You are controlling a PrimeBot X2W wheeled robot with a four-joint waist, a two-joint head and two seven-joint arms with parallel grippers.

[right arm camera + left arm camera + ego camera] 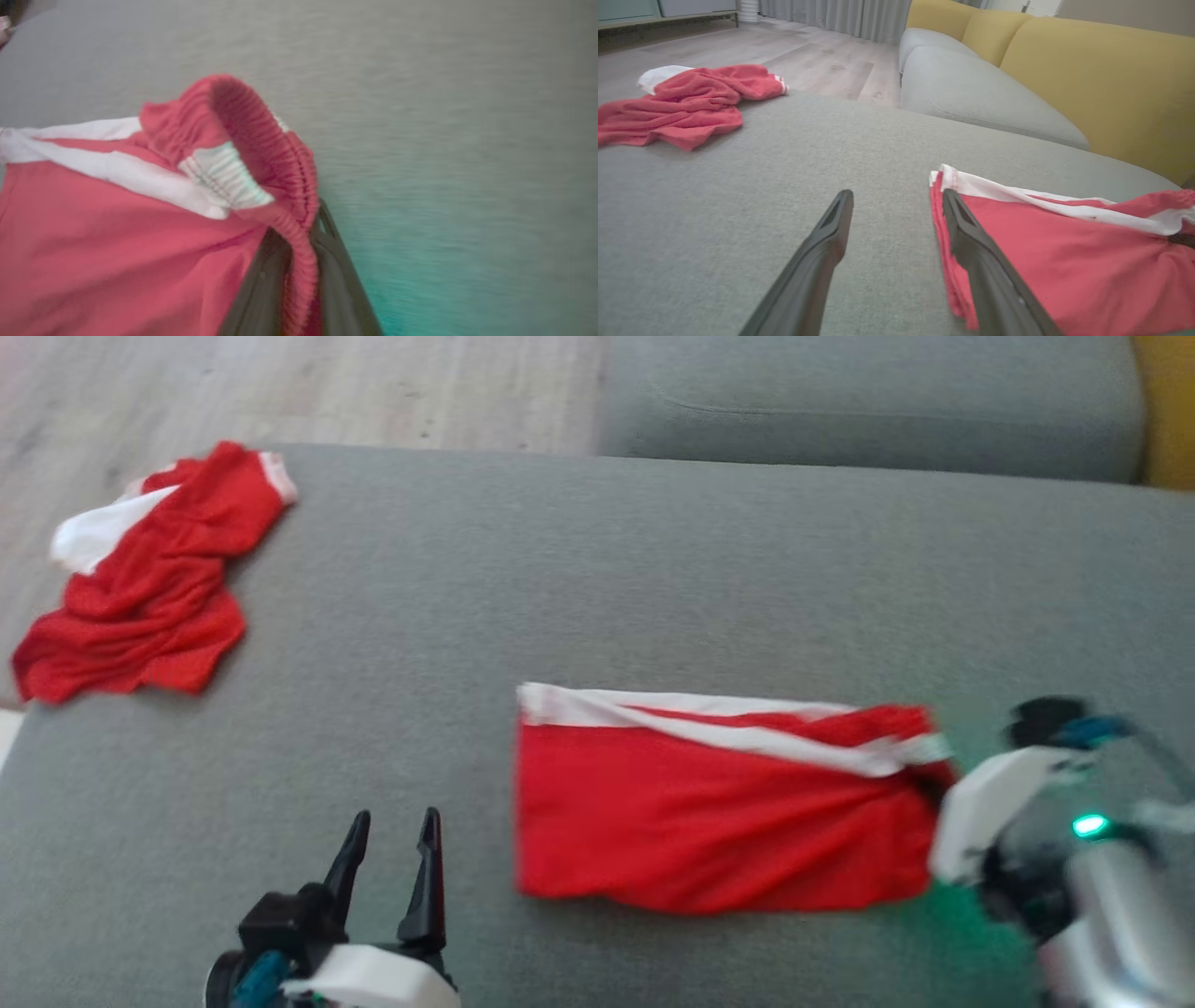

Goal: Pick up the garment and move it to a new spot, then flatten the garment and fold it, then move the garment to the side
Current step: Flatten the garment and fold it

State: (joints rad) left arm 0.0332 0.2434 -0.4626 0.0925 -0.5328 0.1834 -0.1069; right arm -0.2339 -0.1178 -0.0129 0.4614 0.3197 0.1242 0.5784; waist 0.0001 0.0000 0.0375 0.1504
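The garment (709,812) is a pair of red shorts with a white side stripe, lying folded flat on the grey sofa seat (597,579). My right gripper (936,786) is at its right end. In the right wrist view, the right gripper (301,228) is shut on the elastic waistband of the garment (93,233), which bunches up above the fingers. My left gripper (395,821) is open and holds nothing, left of the garment's near left corner. In the left wrist view, the left gripper (896,196) has its right finger beside the left edge of the garment (1064,261).
A second red and white garment (149,579) lies crumpled at the seat's far left corner, also seen as a red heap (686,102). Wooden floor (280,392) lies beyond the seat edge. A grey cushion (868,401) and a yellow backrest (1101,79) stand at the back right.
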